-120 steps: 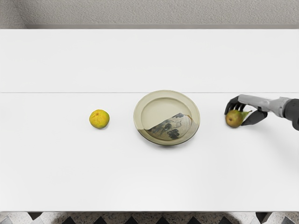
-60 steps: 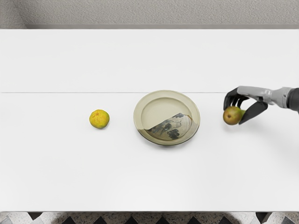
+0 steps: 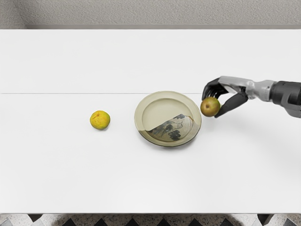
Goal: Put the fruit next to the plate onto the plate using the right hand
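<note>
A round olive-beige plate (image 3: 160, 109) with a dark painted patch on its lower right sits at the table's middle. My right hand (image 3: 217, 96) comes in from the right edge and is shut on a small greenish-brown pear-like fruit (image 3: 210, 107). The fruit hangs above the table just off the plate's right rim. A yellow-orange citrus fruit (image 3: 100, 119) lies on the table to the left of the plate, well apart from it. The left arm does not show.
The white table (image 3: 150, 179) runs across the whole view, with a seam line across its middle. Its front edge lies near the picture's bottom, with a chequered floor below. A grey wall stands behind.
My right hand has lifted the greenish fruit off the table and carried it left, from well right of the plate to just beside its right rim.
</note>
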